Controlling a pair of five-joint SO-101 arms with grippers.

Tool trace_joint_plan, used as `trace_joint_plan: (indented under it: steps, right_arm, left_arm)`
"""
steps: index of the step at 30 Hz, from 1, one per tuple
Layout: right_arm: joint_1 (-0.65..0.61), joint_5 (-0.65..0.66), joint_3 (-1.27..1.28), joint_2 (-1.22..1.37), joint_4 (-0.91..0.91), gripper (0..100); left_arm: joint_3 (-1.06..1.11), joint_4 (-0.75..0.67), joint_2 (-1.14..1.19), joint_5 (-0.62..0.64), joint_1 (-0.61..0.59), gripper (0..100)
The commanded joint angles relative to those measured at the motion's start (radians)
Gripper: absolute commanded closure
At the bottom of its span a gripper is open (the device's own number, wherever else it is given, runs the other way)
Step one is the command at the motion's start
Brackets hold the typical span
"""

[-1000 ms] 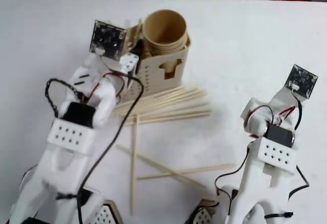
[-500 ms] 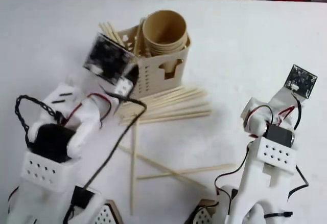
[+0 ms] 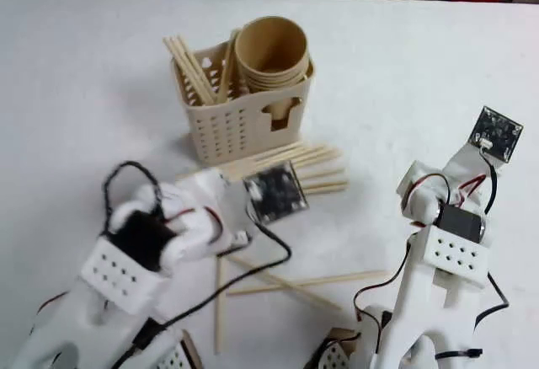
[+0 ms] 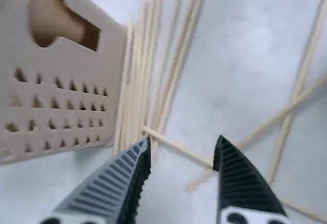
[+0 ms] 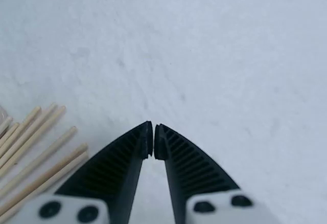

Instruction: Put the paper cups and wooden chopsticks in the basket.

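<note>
Left wrist view has the left pincer (image 4: 183,144) spread wide and holding nothing, poised low over the tabletop (image 4: 255,40). Just ahead of its tips lies the bundle of chopsticks (image 4: 153,75), flat and tight against the foot of the basket (image 4: 61,81). The sticks' long axis runs away from the pincer, roughly in line with the way it points. The gap between the jaws therefore spans across the sticks, which I judge favourable for closing on several at once. A single chopstick (image 4: 168,141) lies crosswise right between the tips, along the gap rather than across it, and may get in the way. In the high view the paper cups (image 3: 271,49) stand stacked inside the basket, with some sticks beside them. The right pincer (image 5: 153,139) is closed on nothing over bare tabletop, with only stick ends off to one side of it, so the left arm is the nearer one.
</note>
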Motion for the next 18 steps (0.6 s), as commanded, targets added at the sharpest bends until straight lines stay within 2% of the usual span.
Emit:
trace_joint_plan:
  steps: [1, 7, 12, 18]
  right_arm:
    - [0.035, 0.005, -0.031, -0.022, -0.021, 98.1]
    - [0.079, 0.005, -0.051, -0.022, -0.018, 98.1]
    - [0.079, 0.005, -0.051, -0.022, -0.019, 98.1]
    - [0.081, 0.003, -0.051, -0.022, -0.019, 98.1]
  left_arm:
    - [0.11, -0.078, -0.021, -0.014, 0.079, 77]
    - [0.221, -0.184, 0.059, -0.011, 0.17, 77]
    - [0.146, -0.249, 0.32, 0.048, 0.18, 77]
    - [0.009, -0.255, 0.59, 0.051, 0.254, 77]
